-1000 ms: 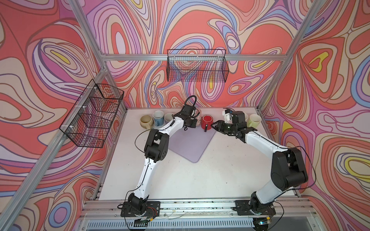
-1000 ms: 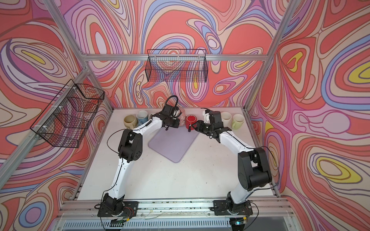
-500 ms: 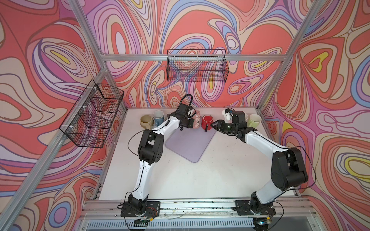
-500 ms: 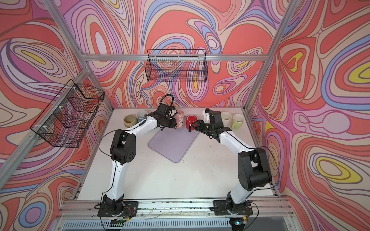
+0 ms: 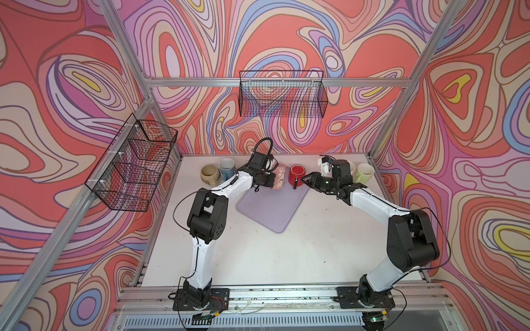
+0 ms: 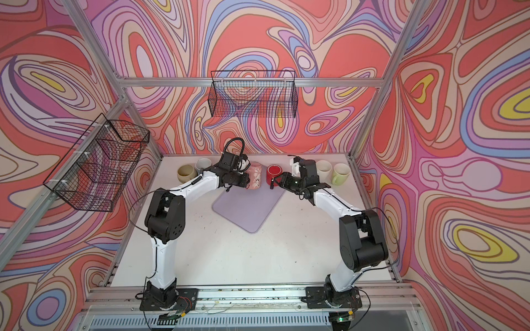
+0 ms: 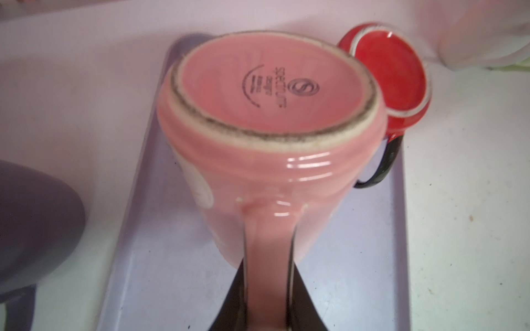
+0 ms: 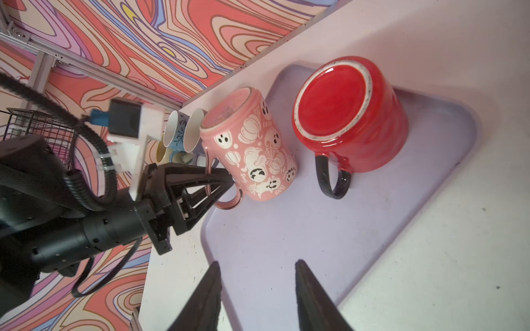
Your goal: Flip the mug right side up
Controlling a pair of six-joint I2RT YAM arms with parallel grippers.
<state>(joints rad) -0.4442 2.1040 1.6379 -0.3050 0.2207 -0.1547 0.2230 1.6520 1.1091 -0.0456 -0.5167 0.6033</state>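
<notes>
A pink mug (image 5: pixel 280 179) (image 6: pixel 255 179) with ghost prints is upside down at the far edge of the lilac mat (image 5: pixel 272 212), its base (image 7: pixel 263 86) facing the left wrist camera. My left gripper (image 7: pixel 268 275) (image 8: pixel 226 183) is shut on its handle. Next to it a red mug (image 5: pixel 297 175) (image 8: pixel 352 114) stands upside down on the mat, its black handle (image 8: pixel 332 177) towards my right gripper (image 8: pixel 258 262) (image 5: pixel 305 180). That gripper hangs open just short of the handle, holding nothing.
A beige mug (image 5: pixel 210 174) and a blue mug (image 5: pixel 227 166) stand upright at the back left. A cream mug (image 6: pixel 323 169) and a pale green mug (image 5: pixel 364 172) stand at the back right. Wire baskets (image 5: pixel 282 94) (image 5: pixel 134 163) hang on the walls.
The left arm's elbow has swung to the left while its gripper stays on the pink mug's handle; the mug now shows more fully. The right arm has not moved.
</notes>
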